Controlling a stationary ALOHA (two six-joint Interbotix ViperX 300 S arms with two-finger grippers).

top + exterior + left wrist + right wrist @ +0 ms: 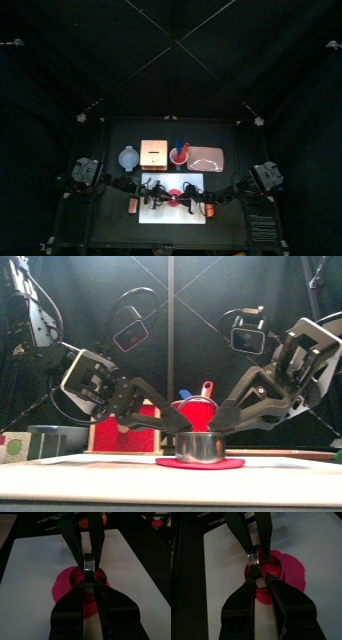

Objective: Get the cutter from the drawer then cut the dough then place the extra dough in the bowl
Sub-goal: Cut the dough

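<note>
Two narrow pinches on one cutter (201, 446), one from each side. Nearest the front edge, white cutting board (107, 460), lying flat. On its middle, red dough (201, 465), a flat disc. Upright on the dough and touching it, the round metal cutter. From the left, left gripper (89, 567), jaws drawn close on the cutter's rim. From the right, right gripper (258, 572), jaws likewise close on the rim, opposite side.

Beyond the board and apart from it, pink tray (207, 160) with red cup (198, 413) just left of it; blue knife (186, 395) and red knife (207, 387) standing in the cup. Left of the tray, wooden box (154, 153), red drawer front (107, 434) facing the board; open or closed, cannot tell. Left again, just beside the box, blue-grey bowl (128, 158).
</note>
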